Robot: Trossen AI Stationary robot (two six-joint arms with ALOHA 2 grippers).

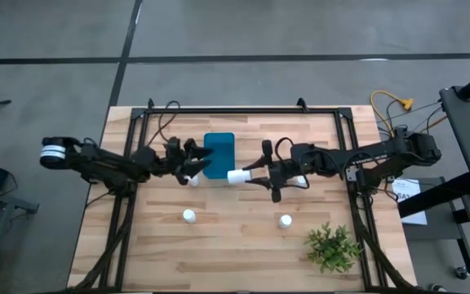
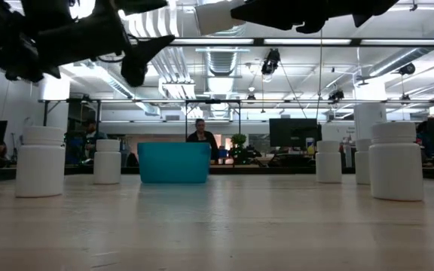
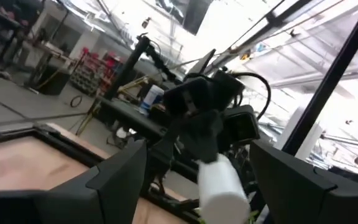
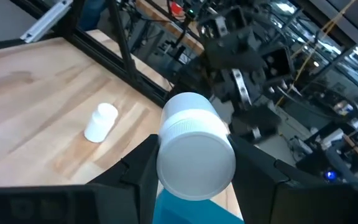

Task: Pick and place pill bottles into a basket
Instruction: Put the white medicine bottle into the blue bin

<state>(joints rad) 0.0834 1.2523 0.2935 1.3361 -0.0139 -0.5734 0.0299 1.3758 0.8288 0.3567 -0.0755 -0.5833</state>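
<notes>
The blue basket (image 1: 219,151) stands at the table's middle, toward the far side; it also shows in the low view (image 2: 174,163). My right gripper (image 1: 250,174) is shut on a white pill bottle (image 1: 237,175), held high by the basket's right near corner. My left gripper (image 1: 197,158) is open and empty at the basket's left side, raised off the table. Other bottles stand upright on their bases: one (image 1: 192,179) below my left gripper, one (image 1: 188,216) and one (image 1: 285,220) nearer the front. The low view shows several bottles, among them two (image 2: 40,162) (image 2: 395,160). My right gripper pinches the bottle's round sides (image 4: 166,146) between its two fingers. The fingers come level from the table's right and lie along the bottle. The bottle (image 2: 215,15) lies level, its free end toward the table's left, lifted clear above the basket's blue edge (image 4: 185,208).
A green leafy plant (image 1: 333,247) stands at the front right of the table. A black frame rail (image 1: 243,112) runs along the far edge. Bare wood lies along the near edge. A person (image 2: 200,134) shows in the room behind the basket.
</notes>
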